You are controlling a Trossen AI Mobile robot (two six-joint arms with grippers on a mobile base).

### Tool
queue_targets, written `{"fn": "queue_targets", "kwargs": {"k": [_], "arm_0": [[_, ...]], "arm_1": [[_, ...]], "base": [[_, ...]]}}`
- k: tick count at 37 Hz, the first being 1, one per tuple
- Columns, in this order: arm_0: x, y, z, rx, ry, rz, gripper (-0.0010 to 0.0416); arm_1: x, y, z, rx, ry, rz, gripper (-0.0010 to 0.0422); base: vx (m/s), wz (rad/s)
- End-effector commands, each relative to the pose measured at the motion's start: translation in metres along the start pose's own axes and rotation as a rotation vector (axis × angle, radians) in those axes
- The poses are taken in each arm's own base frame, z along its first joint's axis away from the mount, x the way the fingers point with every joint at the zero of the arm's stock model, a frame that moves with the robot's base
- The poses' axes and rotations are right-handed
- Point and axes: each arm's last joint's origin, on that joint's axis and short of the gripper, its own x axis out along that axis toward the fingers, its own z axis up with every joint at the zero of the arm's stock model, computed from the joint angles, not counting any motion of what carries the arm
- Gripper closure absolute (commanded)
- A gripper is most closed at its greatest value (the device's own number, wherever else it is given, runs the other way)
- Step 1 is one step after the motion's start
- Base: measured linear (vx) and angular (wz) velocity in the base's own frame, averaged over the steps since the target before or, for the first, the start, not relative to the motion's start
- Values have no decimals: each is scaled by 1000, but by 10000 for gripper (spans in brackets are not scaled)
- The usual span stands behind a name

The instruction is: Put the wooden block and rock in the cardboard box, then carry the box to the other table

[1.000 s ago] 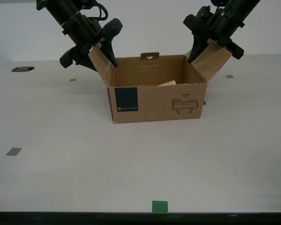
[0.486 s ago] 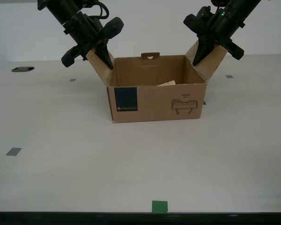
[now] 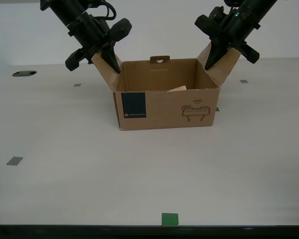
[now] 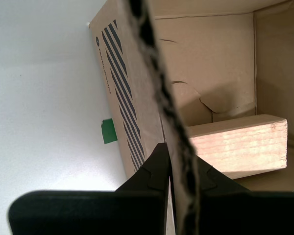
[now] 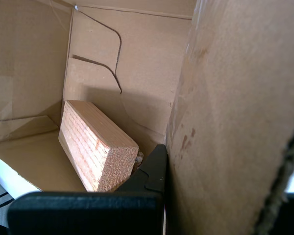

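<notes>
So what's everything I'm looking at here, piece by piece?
cardboard box: one, brown with a dark blue label, middle of the table, flaps up.
wooden block: one, pale tan, lying inside the box.
rock: maybe one, only a speckled sliver shows behind the block.
table: one, smooth whitish, under everything.
grey tape squares: at least three, scattered on the table.
green tape marks: two, one at the near edge, one beside the box.
dark round patch: one, far corner, exterior view's left.
my first gripper: black, clamping the flap on the exterior view's left.
my second gripper: black, clamping the opposite flap.

Matt corrugated cardboard box [image 3: 167,107] — rough-grained wooden block [image 5: 95,147]
</notes>
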Motion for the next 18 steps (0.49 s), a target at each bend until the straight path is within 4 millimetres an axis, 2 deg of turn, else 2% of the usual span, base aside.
{"fn": "queue_targets", "kwargs": {"k": [1, 11, 18], "arm_0": [[1, 0, -1, 3, 13, -1, 407], [-7, 5, -2, -2, 3, 0, 407], [-20, 13, -4, -10, -11, 0, 407]], "arm_1": [[-2, -2, 0, 13, -8, 2, 413], [-22, -13, 0, 46, -57, -13, 413], [-26, -17, -2, 52, -50, -16, 413]], "base": [[0, 0], [0, 0], [0, 0]]}}
